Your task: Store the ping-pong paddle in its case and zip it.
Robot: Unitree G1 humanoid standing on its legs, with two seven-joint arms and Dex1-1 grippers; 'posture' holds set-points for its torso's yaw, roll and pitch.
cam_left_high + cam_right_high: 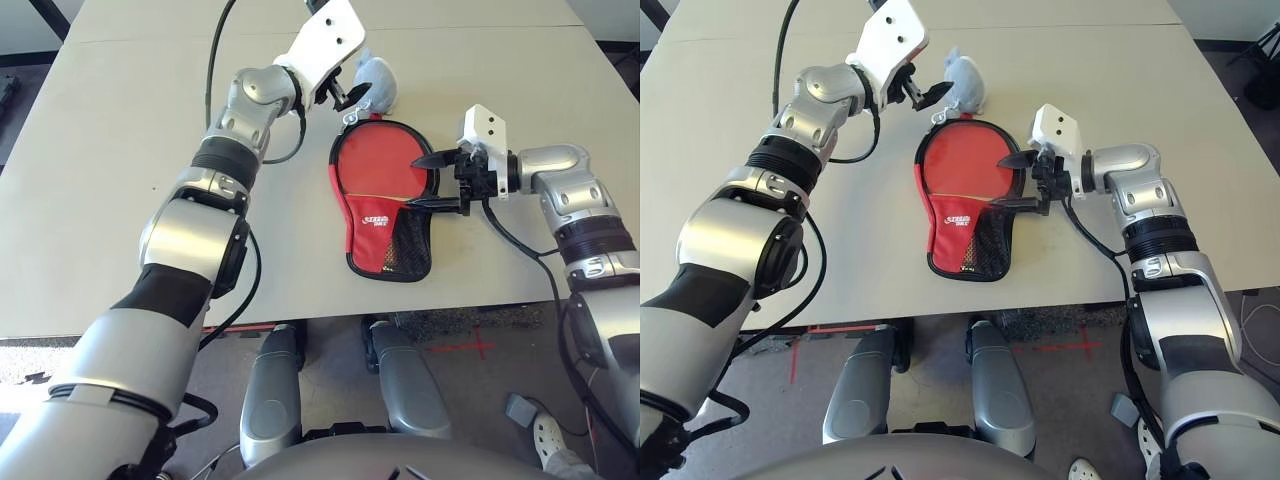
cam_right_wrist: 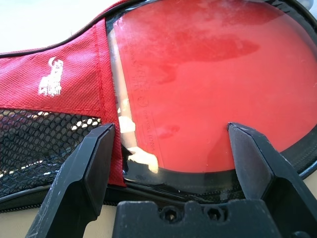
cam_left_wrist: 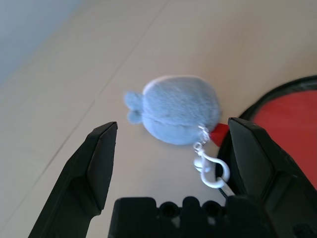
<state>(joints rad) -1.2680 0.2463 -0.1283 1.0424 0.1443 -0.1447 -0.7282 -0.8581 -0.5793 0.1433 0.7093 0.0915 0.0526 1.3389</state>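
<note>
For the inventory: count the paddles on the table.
1. The paddle lies in the open case at mid-table, its red face showing. None other visible.

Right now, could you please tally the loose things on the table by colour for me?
Red: 2, the ping-pong paddle and the case it lies in
Light blue: 1, the small fuzzy pouch with a white clip
Total: 3
</note>
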